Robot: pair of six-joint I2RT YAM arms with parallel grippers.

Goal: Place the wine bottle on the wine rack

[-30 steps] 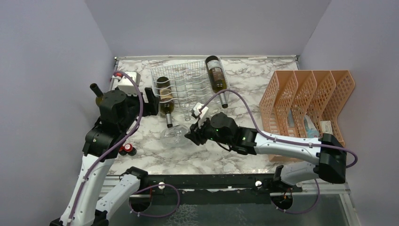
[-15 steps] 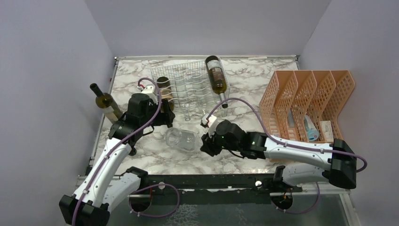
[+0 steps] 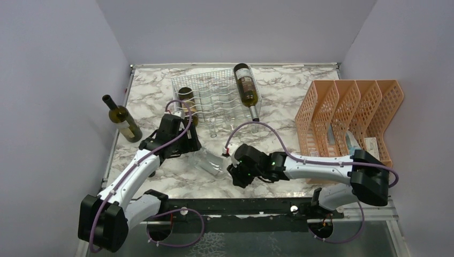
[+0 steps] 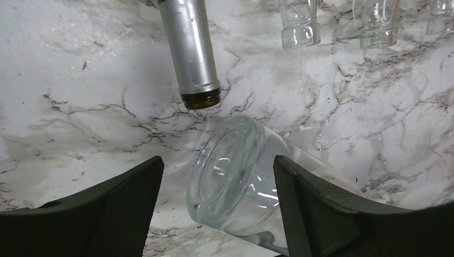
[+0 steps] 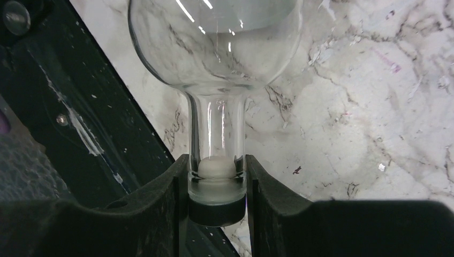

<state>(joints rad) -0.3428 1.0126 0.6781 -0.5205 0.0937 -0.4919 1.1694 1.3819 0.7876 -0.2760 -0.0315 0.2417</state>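
Observation:
A clear glass wine bottle (image 3: pixel 212 160) lies on the marble table in front of the white wire wine rack (image 3: pixel 211 91). My right gripper (image 3: pixel 232 165) is shut on its neck (image 5: pixel 217 134), just above the black cap, at the near edge of the table. My left gripper (image 3: pixel 196 152) is open, one finger on each side of the bottle's round base (image 4: pixel 230 171). The left finger stands clear of the glass and the right finger (image 4: pixel 321 214) is close beside it.
A green bottle (image 3: pixel 247 88) lies on the rack's right side. Another one, with a silver neck (image 4: pixel 193 53), lies on its left. A third dark bottle (image 3: pixel 122 119) stands by the left wall. An orange divider tray (image 3: pixel 348 112) fills the right side. Clear bottle necks (image 4: pixel 300 27) poke out of the rack.
My left arm has swung from the back left down to the clear bottle's base, jaws widening. The right gripper has drawn the bottle slightly nearer and to the right.

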